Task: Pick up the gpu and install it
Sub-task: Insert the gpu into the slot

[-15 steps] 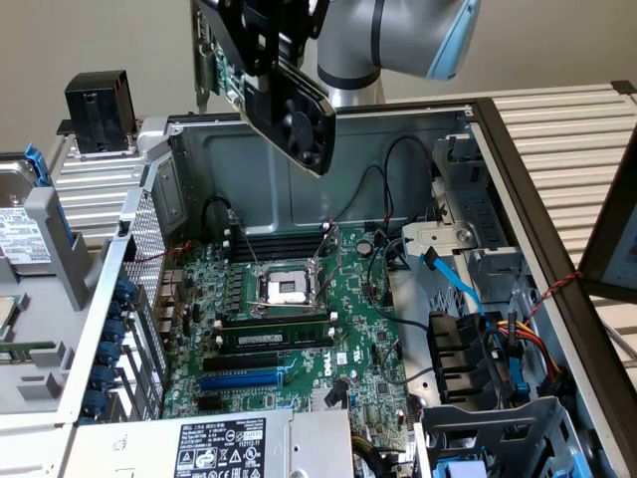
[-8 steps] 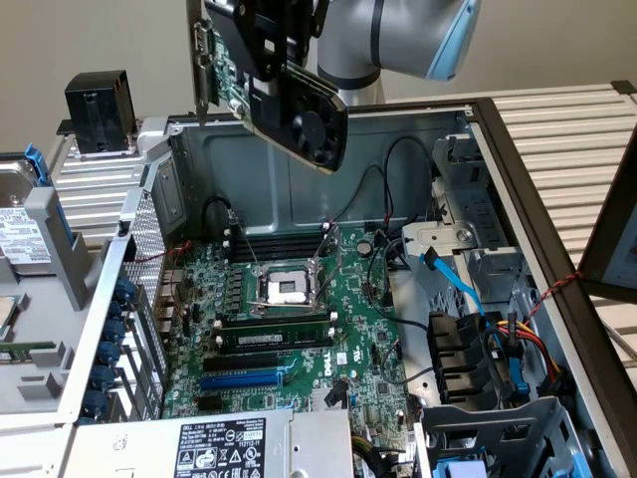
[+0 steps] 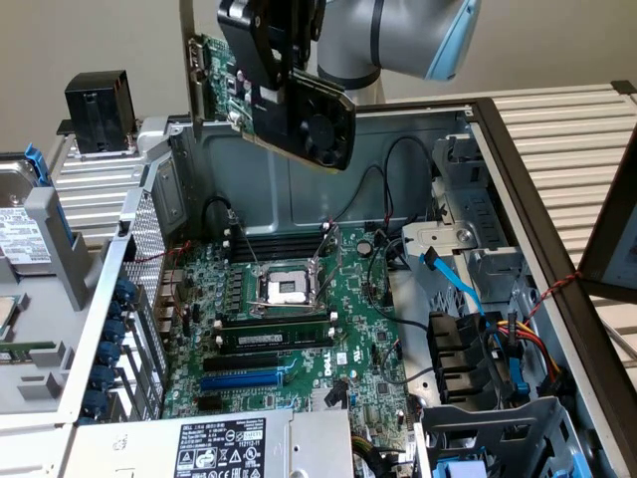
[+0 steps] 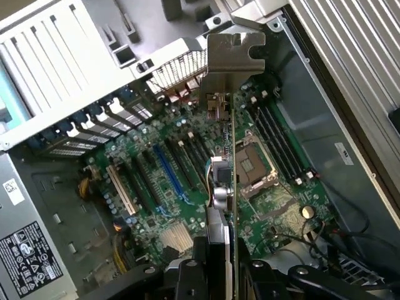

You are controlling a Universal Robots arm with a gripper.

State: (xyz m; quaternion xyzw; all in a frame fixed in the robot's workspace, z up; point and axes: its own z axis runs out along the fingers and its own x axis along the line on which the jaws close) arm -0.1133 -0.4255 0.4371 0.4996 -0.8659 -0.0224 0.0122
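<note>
The pick-up looks done. The gripper (image 4: 222,272) is clamped on the gpu (image 3: 304,115), which hangs in the air over the open computer case (image 3: 418,169), touching nothing else. Its silver bracket (image 4: 234,56) points toward the case's vented side. I'd say the installing is all still left. The card sits well above the motherboard (image 3: 299,299), and the blue expansion slot (image 3: 244,378) near the power-supply edge holds nothing.
</note>
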